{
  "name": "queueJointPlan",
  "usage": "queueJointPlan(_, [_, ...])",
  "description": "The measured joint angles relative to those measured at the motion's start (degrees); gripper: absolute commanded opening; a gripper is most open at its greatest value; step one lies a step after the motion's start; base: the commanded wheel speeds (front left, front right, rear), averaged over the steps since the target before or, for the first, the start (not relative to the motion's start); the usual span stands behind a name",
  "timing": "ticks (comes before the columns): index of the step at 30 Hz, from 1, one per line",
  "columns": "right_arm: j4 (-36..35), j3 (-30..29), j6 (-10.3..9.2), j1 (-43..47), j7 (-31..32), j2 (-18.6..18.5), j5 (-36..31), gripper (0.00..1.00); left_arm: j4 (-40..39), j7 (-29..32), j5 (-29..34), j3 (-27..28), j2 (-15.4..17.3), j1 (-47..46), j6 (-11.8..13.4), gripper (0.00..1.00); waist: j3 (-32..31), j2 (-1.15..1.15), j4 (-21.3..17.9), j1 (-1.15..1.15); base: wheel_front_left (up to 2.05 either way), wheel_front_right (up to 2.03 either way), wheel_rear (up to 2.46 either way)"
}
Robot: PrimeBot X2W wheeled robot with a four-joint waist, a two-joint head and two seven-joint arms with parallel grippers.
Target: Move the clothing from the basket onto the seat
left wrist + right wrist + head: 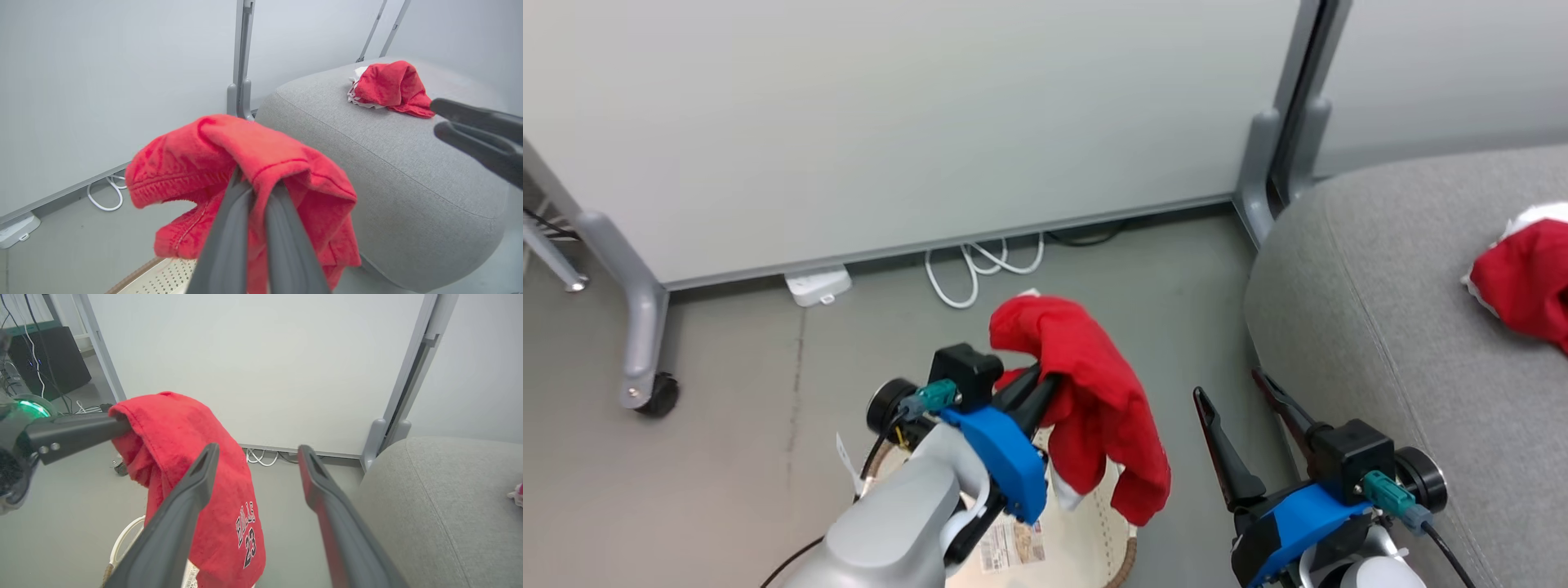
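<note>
Grey floor, white partition behind. Count: 2 red garments, 1 basket, 1 seat. Grip: left gripper clamped on garment 1, which hangs just above basket; print reads "23", lettering over it unclear. Other arm: right gripper spread wide, empty; garment 2 lies on seat ahead-right of it.

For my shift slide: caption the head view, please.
Left gripper holds red garment above basket; right gripper open beside seat bearing second garment.
</note>
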Motion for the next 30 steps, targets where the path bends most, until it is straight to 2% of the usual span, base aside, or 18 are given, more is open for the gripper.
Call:
queueJointPlan(11, [-0.68,-0.47,0.0,1.67,0.73,0.21,0.44,1.0,-2.67,0.44,-7.02,-3.37,0.03,-7.64,0.1,0.0,-4.53,0.0,3.77,0.02,0.0,0.0,0.0])
queueJointPlan(23, [-0.29,0.49,0.0,2.46,0.75,0.53,1.04,1.0,-3.67,2.02,-12.45,-7.51,-0.01,-10.17,2.63,0.0,-5.51,0.0,3.45,0.02,0.0,0.0,0.0])
queueJointPlan(30, [-0.13,0.44,0.0,2.5,0.68,0.57,1.49,1.0,-3.13,1.46,-14.04,-9.27,-0.02,-10.36,2.87,0.0,-5.5,0.0,3.23,0.02,0.0,0.0,0.0])
